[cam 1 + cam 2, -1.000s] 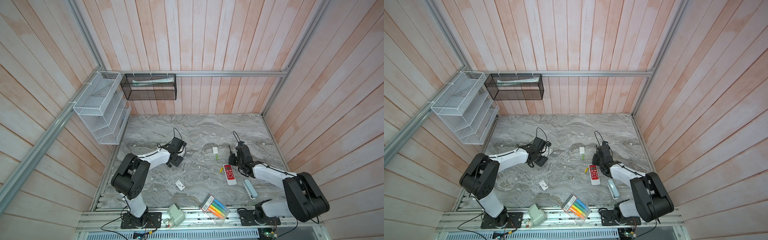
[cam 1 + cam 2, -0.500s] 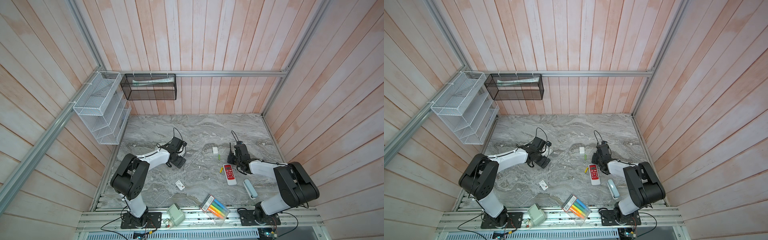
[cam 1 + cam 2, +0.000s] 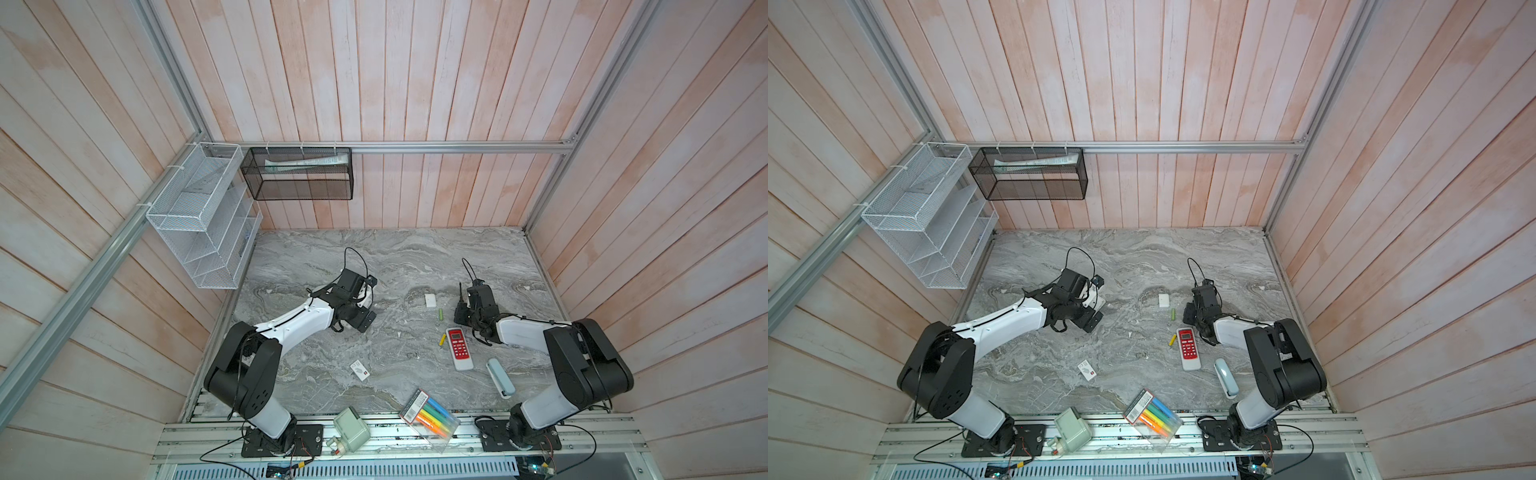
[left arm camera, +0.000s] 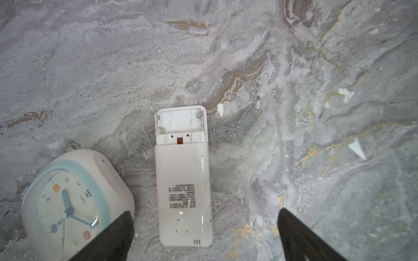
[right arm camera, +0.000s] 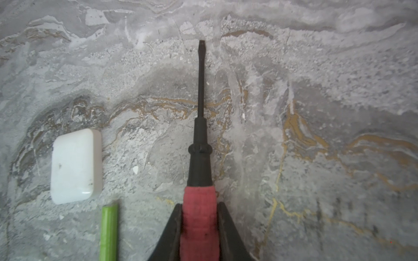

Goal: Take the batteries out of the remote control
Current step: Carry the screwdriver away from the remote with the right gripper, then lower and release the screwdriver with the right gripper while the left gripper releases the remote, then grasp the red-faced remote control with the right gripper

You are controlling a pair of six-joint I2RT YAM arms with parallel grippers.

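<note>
Batteries (image 3: 441,314) lay out; remote control (image 4: 183,176) compartment was empty.
Left end effector (image 4: 204,217) gaped wide, empty; right end effector (image 5: 200,205) gripped the screwdriver (image 5: 200,135); a straight lift looked safest.

Edge cuts off green battery (image 5: 109,230) and screwdriver handle (image 5: 199,214)

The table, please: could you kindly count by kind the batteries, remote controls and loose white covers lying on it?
Batteries: 2 (green battery, yellow battery)
Remote controls: 2 (red remote, white remote)
Loose white cover: 1
Total: 5
</note>
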